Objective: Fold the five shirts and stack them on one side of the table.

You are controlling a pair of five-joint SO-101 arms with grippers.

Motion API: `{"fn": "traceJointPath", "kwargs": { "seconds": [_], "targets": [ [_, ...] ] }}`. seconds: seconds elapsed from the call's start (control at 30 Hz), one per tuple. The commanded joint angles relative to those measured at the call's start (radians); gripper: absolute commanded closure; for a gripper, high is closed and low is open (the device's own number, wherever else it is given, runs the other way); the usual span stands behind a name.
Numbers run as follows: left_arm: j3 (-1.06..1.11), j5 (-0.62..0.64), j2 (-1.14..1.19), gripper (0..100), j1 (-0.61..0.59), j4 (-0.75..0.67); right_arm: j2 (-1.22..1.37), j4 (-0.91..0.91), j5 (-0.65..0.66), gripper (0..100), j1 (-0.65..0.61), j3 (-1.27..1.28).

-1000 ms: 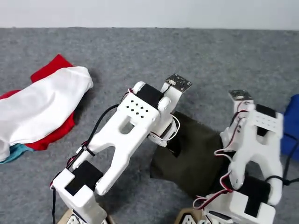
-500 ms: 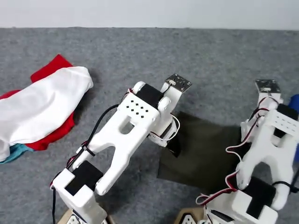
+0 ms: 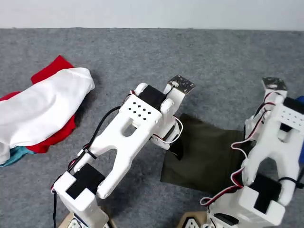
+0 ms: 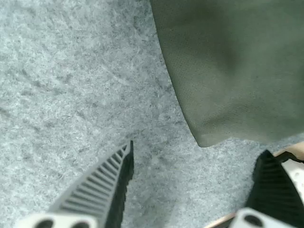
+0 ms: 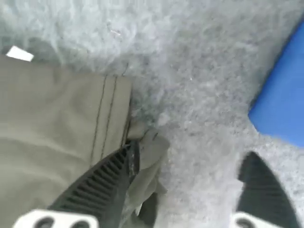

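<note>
Five shirts are lying across your grey felt table [image 3: 142, 57], and the olive shirt [image 3: 209, 152] is the one sitting between your two arms, spread mostly flat with one corner pointing toward the arm bases. Your left arm [image 3: 137, 128] is stretching over the olive shirt's left edge. Your left gripper [image 4: 197, 156] is hanging with its jaws wide apart just off a corner of the olive shirt [image 4: 228, 61], gripping nothing, and bare table [image 4: 71, 71] is showing between the ribbed fingers [image 4: 111, 183].

Your right arm [image 3: 275, 137] is standing at the olive shirt's opposite edge. Your right gripper [image 5: 192, 154] is likewise spread open with nothing between its jaws. One finger [image 5: 107, 183] is hovering over the stitched hem of the olive shirt [image 5: 52, 133], where a small flap of cloth is bunching up; whether that finger is touching the cloth, you cannot tell.

A blue shirt [image 5: 285, 99] is lying near the olive shirt on your right arm's side, apart from it with grey felt between them.

Well apart from the olive shirt, past your left arm, a white shirt [image 3: 42, 109] is draping over a red shirt [image 3: 54, 69], with a teal shirt [image 3: 14, 154] poking out beneath both.
</note>
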Motion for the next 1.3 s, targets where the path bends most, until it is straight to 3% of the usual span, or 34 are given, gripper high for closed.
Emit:
{"fn": "traceJointPath", "kwargs": {
  "seconds": [0.0,0.13,0.33,0.6,0.9,1.0,1.2,1.27],
  "targets": [
    [-0.004,-0.009,-0.051,62,0.005,0.021,-0.008,0.139,-0.095,62.2,-0.022,-0.075],
    [-0.004,-0.009,-0.049,62,0.005,0.021,-0.005,0.255,-0.180,62.1,-0.022,-0.063],
    [-0.004,-0.009,-0.043,62,0.006,0.021,-0.002,0.268,-0.183,62.0,-0.061,0.009],
    [-0.004,-0.009,-0.051,62,0.006,0.021,0.022,0.104,-0.164,62.0,-0.114,0.160],
    [0.039,-0.009,-0.051,62,0.006,0.021,0.348,-0.012,-0.087,62.5,-0.114,0.132],
    [0.064,-0.009,-0.051,62,0.006,0.021,0.415,0.027,-0.040,70.1,-0.114,0.037],
    [0.073,-0.009,-0.051,62,0.006,0.021,0.453,0.193,0.018,99.6,-0.116,-0.175],
    [0.073,-0.009,-0.051,62,0.006,0.021,0.455,0.248,0.018,96.6,-0.124,-0.229]
  ]
}}
